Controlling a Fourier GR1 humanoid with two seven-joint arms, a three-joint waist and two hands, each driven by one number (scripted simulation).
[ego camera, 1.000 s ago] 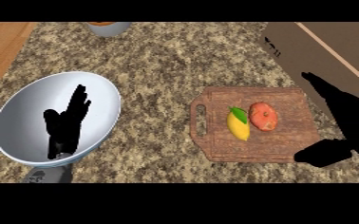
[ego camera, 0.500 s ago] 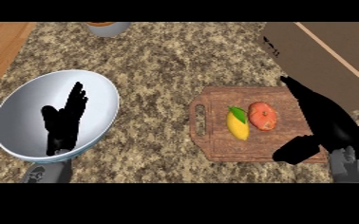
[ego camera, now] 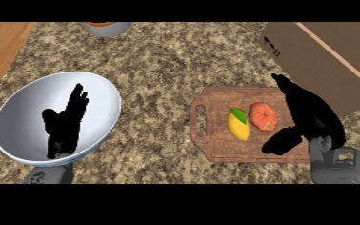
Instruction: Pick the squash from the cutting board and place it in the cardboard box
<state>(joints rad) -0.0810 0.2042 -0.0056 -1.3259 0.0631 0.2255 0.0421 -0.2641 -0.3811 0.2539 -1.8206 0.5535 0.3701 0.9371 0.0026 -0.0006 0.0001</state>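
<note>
While a lemon (ego camera: 239,126) lies yellow and upright-long on the cutting board (ego camera: 211,128), a green leaf tip at its top, an orange-red tomato-like fruit (ego camera: 263,116) sits touching it at three o'clock. Just beyond that fruit the right hand (ego camera: 309,112) hangs over the board's right part, fingers straight and pressed together pointing toward eleven o'clock, thumb (ego camera: 280,141) spread apart at seven o'clock; it holds nothing, and whether it touches the fruit is hard to tell. At one o'clock stands the cardboard box (ego camera: 316,62). Well apart at nine o'clock, the left hand (ego camera: 65,126) rests open, fingers up, over a metal bowl (ego camera: 105,95). A grey pot (ego camera: 109,27) shows at the counter's (ego camera: 169,62) far edge.
</note>
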